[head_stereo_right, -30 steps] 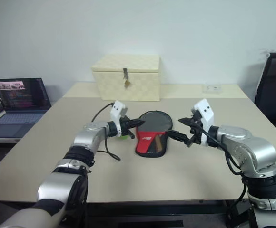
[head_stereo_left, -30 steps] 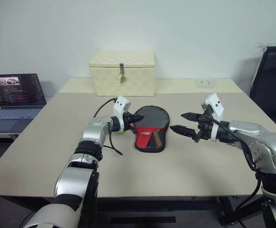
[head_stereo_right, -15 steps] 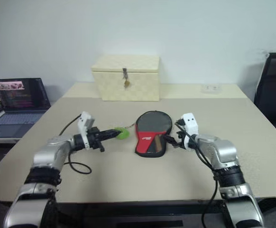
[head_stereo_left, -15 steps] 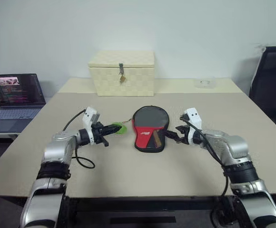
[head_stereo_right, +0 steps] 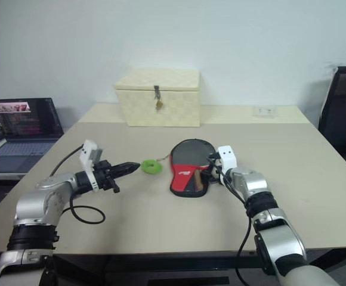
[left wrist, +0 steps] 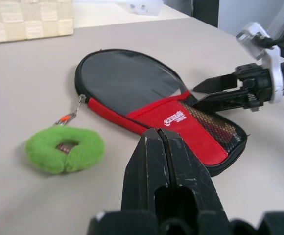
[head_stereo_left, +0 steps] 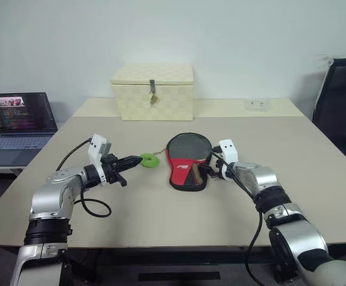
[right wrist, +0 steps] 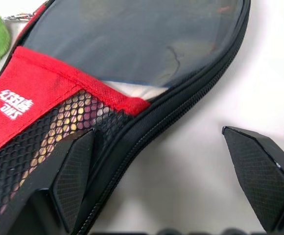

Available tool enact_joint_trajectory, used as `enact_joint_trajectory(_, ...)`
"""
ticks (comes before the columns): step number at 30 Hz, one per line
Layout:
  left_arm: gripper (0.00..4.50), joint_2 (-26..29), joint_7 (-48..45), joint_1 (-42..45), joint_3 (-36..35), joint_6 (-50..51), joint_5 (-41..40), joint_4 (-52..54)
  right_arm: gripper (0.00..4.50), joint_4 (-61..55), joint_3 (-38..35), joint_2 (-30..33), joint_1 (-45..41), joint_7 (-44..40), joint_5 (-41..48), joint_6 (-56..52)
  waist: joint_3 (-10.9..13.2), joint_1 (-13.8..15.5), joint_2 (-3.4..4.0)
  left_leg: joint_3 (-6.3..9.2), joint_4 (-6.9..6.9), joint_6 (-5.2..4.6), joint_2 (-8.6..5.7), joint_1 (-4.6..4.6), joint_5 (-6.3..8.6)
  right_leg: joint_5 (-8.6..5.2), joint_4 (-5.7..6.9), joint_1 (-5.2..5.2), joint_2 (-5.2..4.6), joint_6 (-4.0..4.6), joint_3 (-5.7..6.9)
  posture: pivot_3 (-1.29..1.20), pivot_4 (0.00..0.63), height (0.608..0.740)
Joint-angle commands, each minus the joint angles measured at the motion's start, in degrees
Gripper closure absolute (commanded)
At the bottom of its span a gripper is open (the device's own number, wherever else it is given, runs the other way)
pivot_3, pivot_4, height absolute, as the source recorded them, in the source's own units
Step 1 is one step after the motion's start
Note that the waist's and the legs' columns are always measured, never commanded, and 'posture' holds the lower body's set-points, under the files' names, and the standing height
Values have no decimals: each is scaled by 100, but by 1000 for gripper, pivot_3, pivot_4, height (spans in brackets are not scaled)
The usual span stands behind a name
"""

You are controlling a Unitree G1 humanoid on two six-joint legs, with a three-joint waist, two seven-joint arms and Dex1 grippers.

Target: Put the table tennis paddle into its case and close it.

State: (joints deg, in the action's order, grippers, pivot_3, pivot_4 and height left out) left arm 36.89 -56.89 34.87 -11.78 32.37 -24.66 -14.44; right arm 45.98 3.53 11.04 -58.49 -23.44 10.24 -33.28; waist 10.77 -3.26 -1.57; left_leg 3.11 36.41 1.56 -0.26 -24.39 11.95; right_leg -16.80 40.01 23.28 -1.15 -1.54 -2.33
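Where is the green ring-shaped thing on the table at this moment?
The green ring lies on the table just left of the case, linked by a small chain, right before the shut left gripper.

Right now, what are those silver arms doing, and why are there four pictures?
They belong to a robot. Two pictures come from cameras in its head, looking down at a table. The other two come from cameras on its wrists. Each arm ends in a tool with two black fingers. The left tool is shut and holds nothing. The right tool is wide open at the edge of a black and red case. Beside the case lies a fuzzy green ring on a little chain. Behind stand a cream box and a laptop.
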Motion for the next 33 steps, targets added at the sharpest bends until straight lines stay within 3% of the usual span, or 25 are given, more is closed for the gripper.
enact_joint_trajectory(1,4479,102,64,7,-124,13,-141,310,0,415,37,-167,-268,-180,-136,249,0,-19,0,-1,0,0,2,0,0,0,1,0,0,0,-1,0,150,740)
enact_joint_trajectory(11,4479,116,180,-6,-89,43,-178,416,0,1581,-21,-701,-725,-497,-424,506,-1,-173,-2,-12,-6,0,7,28,0,1,8,-12,0,2,-13,0,150,740)
enact_joint_trajectory(14,4500,153,194,-56,-81,57,-169,463,606,1791,-189,-848,-808,-506,-381,497,-3,-199,-3,-24,-19,0,13,48,0,2,10,-16,0,3,-24,0,150,740)
enact_joint_trajectory(26,4500,456,23,-465,-221,290,-413,738,4412,1941,-848,-979,-999,-619,-91,214,-3,-213,-2,-31,-30,1,36,58,0,9,10,-16,8,16,-21,0,150,740)
enact_joint_trajectory(33,4500,674,58,-844,-423,381,-562,847,4461,1741,-966,-920,-1047,-647,-66,107,-3,-205,-2,-30,-34,1,37,56,0,9,6,-14,8,16,-18,0,150,740)
